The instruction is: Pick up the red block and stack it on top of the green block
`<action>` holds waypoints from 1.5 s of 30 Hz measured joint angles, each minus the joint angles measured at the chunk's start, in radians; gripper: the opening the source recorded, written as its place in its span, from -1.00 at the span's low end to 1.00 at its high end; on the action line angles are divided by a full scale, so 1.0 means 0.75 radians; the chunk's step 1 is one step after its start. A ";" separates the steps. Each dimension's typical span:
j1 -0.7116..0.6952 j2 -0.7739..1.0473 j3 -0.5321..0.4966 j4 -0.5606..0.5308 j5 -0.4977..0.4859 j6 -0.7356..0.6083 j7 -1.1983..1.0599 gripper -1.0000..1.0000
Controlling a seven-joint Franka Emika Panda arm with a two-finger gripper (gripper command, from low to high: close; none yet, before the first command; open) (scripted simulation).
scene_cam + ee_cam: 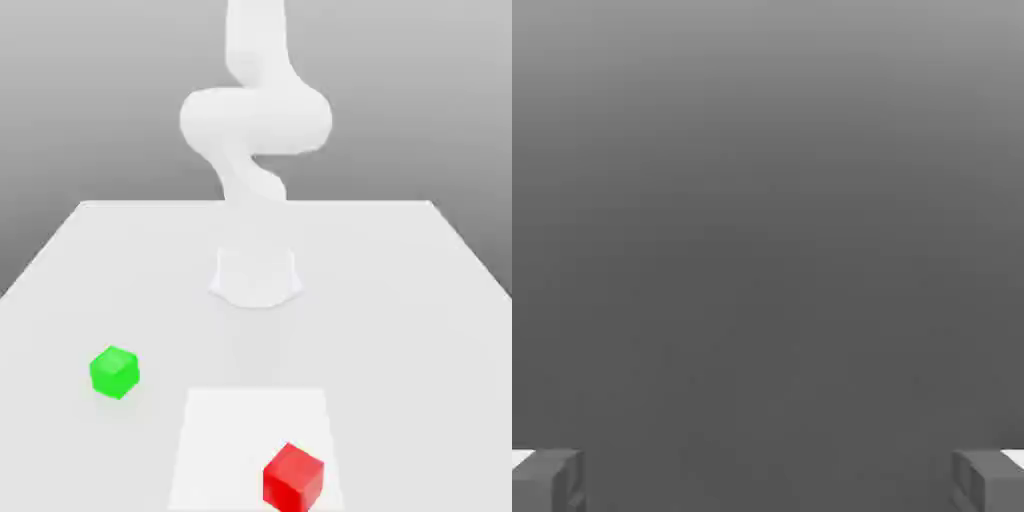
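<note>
Gripper [768, 480] jaws stood fully apart, holding and touching nothing. Red block [293, 477] rested on the table [420, 300], well apart from the green block [114, 372].

No readable text, labels, brands, numbers or signs anywhere in either view.
</note>
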 joint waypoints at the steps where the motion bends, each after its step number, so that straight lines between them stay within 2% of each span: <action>1: -0.022 0.053 0.024 -0.007 -0.013 0.018 0.045 0.00; 7: -0.127 0.348 0.147 -0.048 -0.097 0.117 0.306 0.00; 15: -0.196 0.738 0.235 -0.101 -0.209 0.247 0.650 0.00; 20: -0.195 0.973 0.246 -0.136 -0.231 0.333 0.830 0.00; 26: -0.173 1.235 0.257 -0.177 -0.156 0.452 0.966 0.00; 30: -0.127 1.425 0.198 -0.154 -0.223 0.597 1.039 0.00; 31: -0.111 1.467 0.178 -0.147 -0.242 0.631 1.053 -1.00; 38: -0.109 1.474 0.176 -0.146 -0.245 0.639 1.056 -1.00; 42: -0.151 1.310 0.236 -0.175 -0.157 0.506 0.991 -1.00; 45: -0.225 1.180 0.177 -0.266 -0.127 0.458 0.993 -1.00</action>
